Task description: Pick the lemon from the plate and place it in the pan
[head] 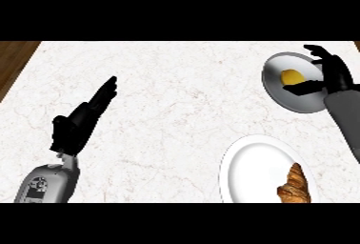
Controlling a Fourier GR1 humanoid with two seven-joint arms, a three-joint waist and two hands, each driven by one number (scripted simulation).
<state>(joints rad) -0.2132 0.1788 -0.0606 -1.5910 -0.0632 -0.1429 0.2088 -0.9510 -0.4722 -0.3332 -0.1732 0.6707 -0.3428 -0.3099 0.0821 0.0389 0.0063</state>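
Note:
The yellow lemon lies inside the grey round pan at the upper right of the counter. My right hand hovers over the pan's right side. Its fingers arch above the lemon with a gap, and its thumb reaches just below the fruit; the hand looks open around the lemon rather than closed on it. The white plate sits at the lower right, nearer to me. My left hand rests open at the left, fingers straight and pointing up and to the right.
A brown croissant lies on the plate's right part. The white marble counter stretches between the two arms. A wooden strip borders the counter at the upper left.

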